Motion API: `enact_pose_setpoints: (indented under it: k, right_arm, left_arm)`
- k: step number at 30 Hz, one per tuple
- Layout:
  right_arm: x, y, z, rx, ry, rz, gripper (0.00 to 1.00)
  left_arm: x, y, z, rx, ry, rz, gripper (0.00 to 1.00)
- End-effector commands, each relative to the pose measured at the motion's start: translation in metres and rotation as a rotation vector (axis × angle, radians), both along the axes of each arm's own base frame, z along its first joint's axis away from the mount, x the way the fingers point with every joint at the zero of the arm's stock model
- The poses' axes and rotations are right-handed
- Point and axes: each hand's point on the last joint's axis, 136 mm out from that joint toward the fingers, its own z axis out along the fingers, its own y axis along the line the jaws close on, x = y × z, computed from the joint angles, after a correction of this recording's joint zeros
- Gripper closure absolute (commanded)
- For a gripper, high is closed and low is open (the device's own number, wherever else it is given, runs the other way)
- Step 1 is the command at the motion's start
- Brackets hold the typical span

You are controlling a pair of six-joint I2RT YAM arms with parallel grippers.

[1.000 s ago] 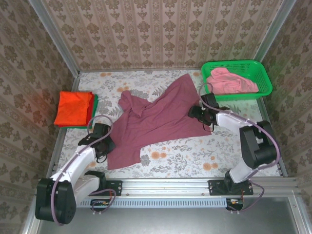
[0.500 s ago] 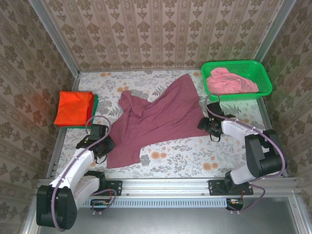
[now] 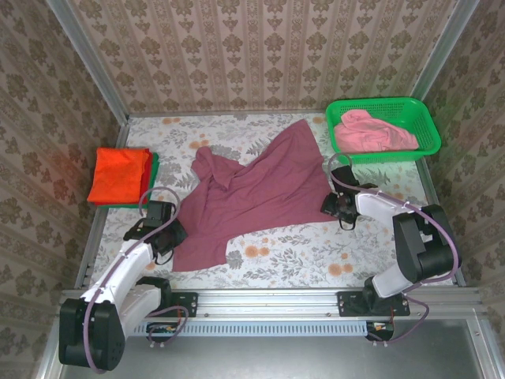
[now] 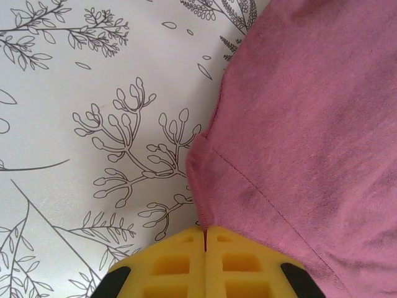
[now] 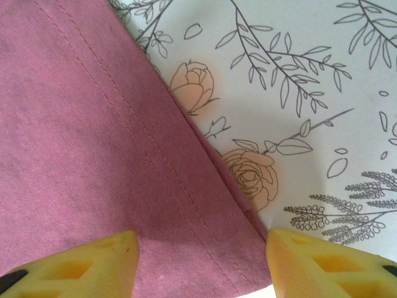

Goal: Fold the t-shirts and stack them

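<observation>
Right gripper (image 5: 201, 248) has shifted nearer along the maroon t-shirt (image 3: 252, 193) to its hem corner, jaws narrowing, half-open astride it, nothing gripped yet.
Left gripper (image 4: 205, 239) is pinched shut on the shirt's near-left edge; the shirt lies crumpled mid-table (image 3: 316, 245), so spreading looks next.

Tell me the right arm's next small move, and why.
Probably close the right jaws: they stand open astride the stitched hem corner of the maroon t-shirt, which lies flat on the table, while the left jaws are shut on the shirt's left edge. With both ends gripped, the shirt could be pulled flat for folding.
</observation>
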Motion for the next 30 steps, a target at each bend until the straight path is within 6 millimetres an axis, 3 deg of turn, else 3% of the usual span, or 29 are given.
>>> enact_pose_setpoints:
  k: [1, 8, 21, 24, 28, 29, 30]
  right_arm:
    - [-0.017, -0.008, -0.006, -0.066, 0.080, 0.009, 0.41]
    - [-0.015, -0.010, 0.003, -0.137, 0.065, 0.034, 0.31]
    - [-0.027, -0.006, -0.007, -0.140, 0.101, 0.042, 0.38]
    - [-0.026, -0.004, -0.007, -0.134, 0.103, 0.050, 0.52]
    - [-0.027, -0.006, -0.007, -0.133, 0.103, 0.043, 0.93]
    - [-0.027, -0.006, -0.006, -0.130, 0.099, 0.039, 1.00]
    - [-0.026, -0.005, -0.004, -0.126, 0.086, 0.038, 1.00]
  left_arm:
    - [0.002, 0.000, 0.001, -0.007, -0.007, 0.003, 1.00]
    - [0.000, 0.003, -0.002, 0.003, 0.006, 0.017, 1.00]
    - [-0.002, 0.008, -0.001, 0.022, 0.015, 0.039, 1.00]
    - [0.000, 0.008, 0.000, 0.014, 0.007, 0.051, 1.00]
    - [0.005, 0.007, 0.001, 0.002, -0.032, 0.058, 1.00]
    - [0.006, 0.006, 0.003, 0.002, -0.047, 0.056, 1.00]
    - [0.008, 0.006, 0.006, -0.001, -0.063, 0.051, 1.00]
